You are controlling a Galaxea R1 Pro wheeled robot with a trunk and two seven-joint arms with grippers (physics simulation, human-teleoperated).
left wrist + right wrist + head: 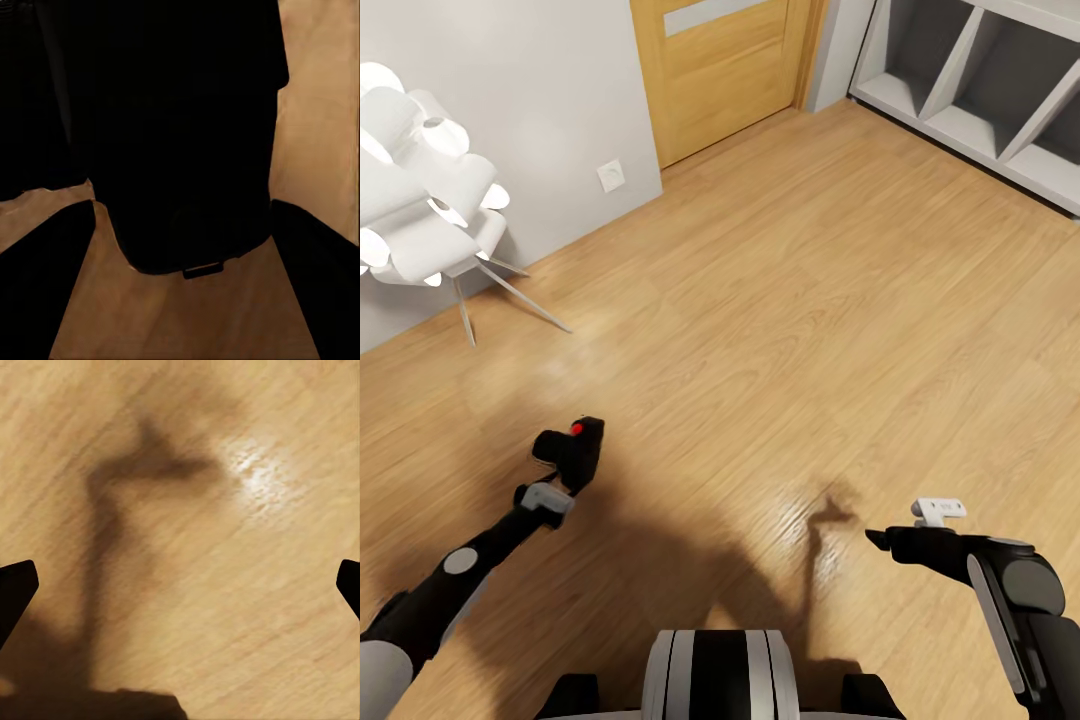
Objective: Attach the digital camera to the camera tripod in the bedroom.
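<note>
The digital camera [573, 449], black with a red button on top, hangs a little above the wood floor at the lower left of the head view. My left gripper [560, 470] is shut on it. In the left wrist view the camera's dark body [187, 135] sits between the two black fingers [45, 292]. My right gripper [876, 540] hovers over the floor at the lower right. It is open with nothing in it, and its fingertips [15, 592] stand wide apart over bare planks. The camera tripod is out of view.
A white chair padded with rolls, on thin metal legs stands by the grey wall at the left. A wood door [720, 70] is at the back and a grey cube shelf [980, 90] at the back right. Light plank floor [790, 300] stretches between them.
</note>
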